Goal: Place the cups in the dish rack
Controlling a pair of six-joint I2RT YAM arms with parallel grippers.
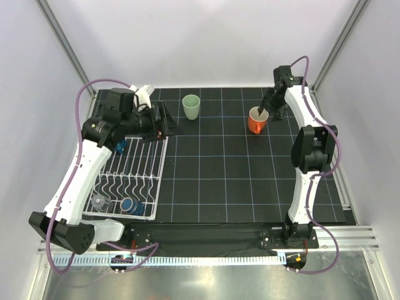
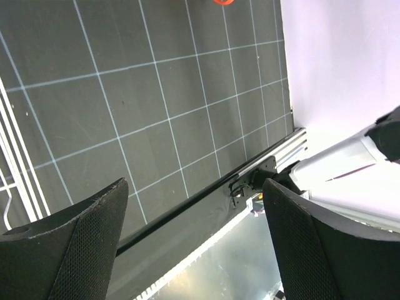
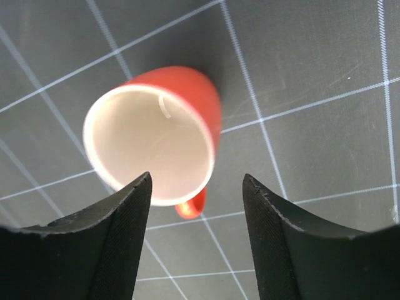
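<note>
Loading looked over half done. Nearest, the white wire rack, with its rows of curved tines, held a clear glass and a blue mug at its near end. A second blue mug sat farther back, partly under the left arm. Just past the rack's far end the left gripper hung wide open and empty over the black gridded mat, its pads finely meshed.

At the far side of the mat two cups stood outside the rack. One was a pale green tumbler, upright, smooth and handleless. Well to its right was the orange mug, glossy outside and white within, with a small loop handle. The right gripper hovered over that mug with jaws partly apart, gripping nothing. Whether a finger touched the rim I could not tell.

Picking the orange mug seemed the step in hand. The next move would call for lowering one finger inside the wall and one outside, closing firmly on the slick glaze, then carrying the mug across to the rack.
</note>
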